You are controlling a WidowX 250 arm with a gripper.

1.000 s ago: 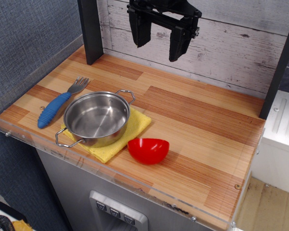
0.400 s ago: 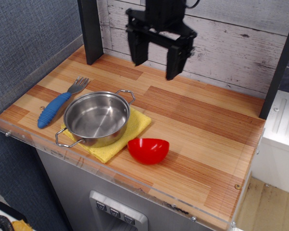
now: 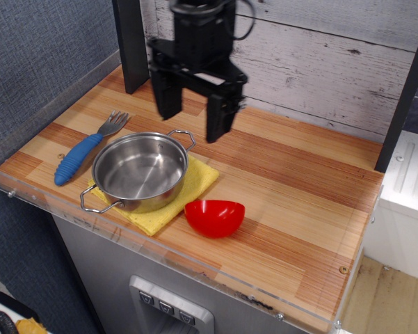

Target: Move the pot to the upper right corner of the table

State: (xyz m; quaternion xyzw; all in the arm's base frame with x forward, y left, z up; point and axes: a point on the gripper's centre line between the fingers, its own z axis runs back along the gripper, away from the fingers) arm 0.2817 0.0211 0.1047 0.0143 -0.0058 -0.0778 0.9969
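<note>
The shiny steel pot with two wire loop handles sits on a yellow cloth near the front left of the wood-plank table. My black gripper hangs open and empty above the table, just behind the pot's far handle, its two fingers pointing down and well apart. It does not touch the pot.
A blue-handled fork lies left of the pot. A small red bowl sits right of the cloth near the front edge. A dark post stands at the back left and another at the right. A plank wall backs the table.
The gripper has moved left and down from high at the back toward the pot, staying open. The pot, bowl, fork and cloth have not moved.
</note>
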